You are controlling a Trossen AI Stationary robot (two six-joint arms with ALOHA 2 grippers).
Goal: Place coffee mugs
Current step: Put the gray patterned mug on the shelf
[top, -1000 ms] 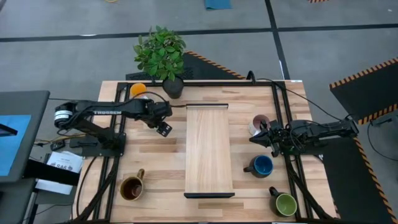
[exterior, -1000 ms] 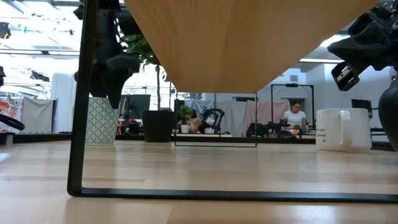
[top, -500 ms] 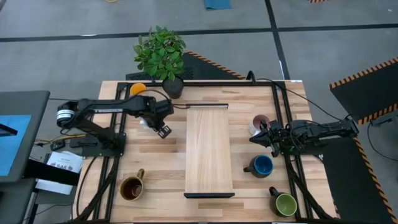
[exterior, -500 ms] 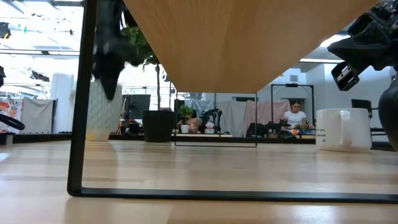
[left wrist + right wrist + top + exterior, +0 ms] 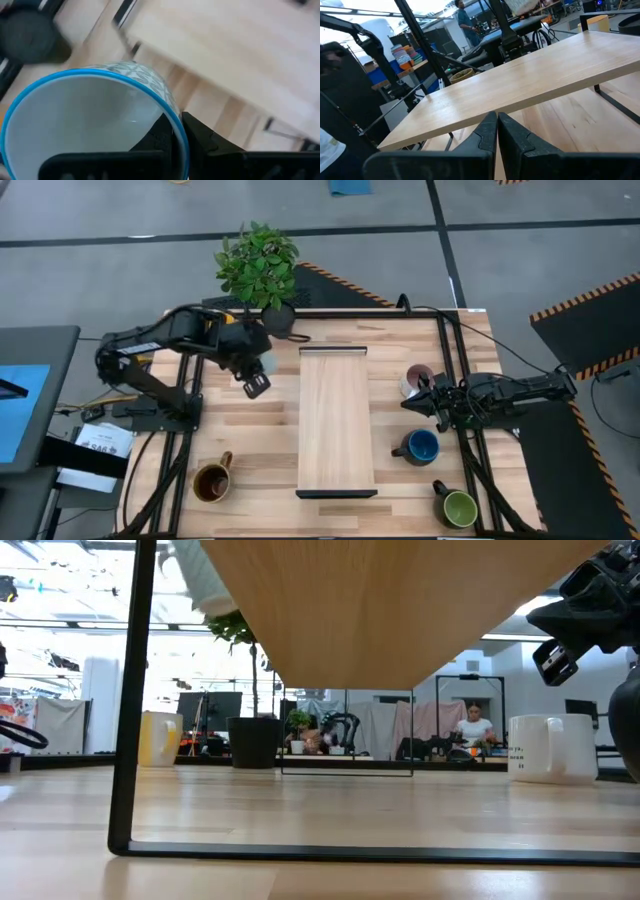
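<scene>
A white mug (image 5: 90, 120) with a pale blue rim and patterned outside hangs above the table's far left part, beside the raised wooden shelf (image 5: 335, 420). My left gripper (image 5: 255, 380) is shut on it; in the low view only the mug's underside (image 5: 200, 580) shows at the top. My right gripper (image 5: 435, 402) hovers shut at the table's right side, next to the mauve mug (image 5: 415, 378), touching nothing. The orange mug (image 5: 222, 323), brown mug (image 5: 212, 480), dark blue mug (image 5: 420, 445) and green mug (image 5: 457, 507) stand on the table. My left gripper pinches the mug's wall at the rim (image 5: 176, 120), one finger inside the mug and one outside. The fingers come from above, pointing down. The mug hangs below them, opening up, lifted clear of the table.
A potted plant (image 5: 262, 270) stands at the far edge, left of the shelf. Black frame rails (image 5: 450, 360) run along the table's sides. A person sits in the room far behind the table (image 5: 475, 730).
My left gripper has risen from the table with the white mug in its hold. The mug, which stood on the table in front of the orange mug, now hangs clear above it, and the orange mug shows behind.
</scene>
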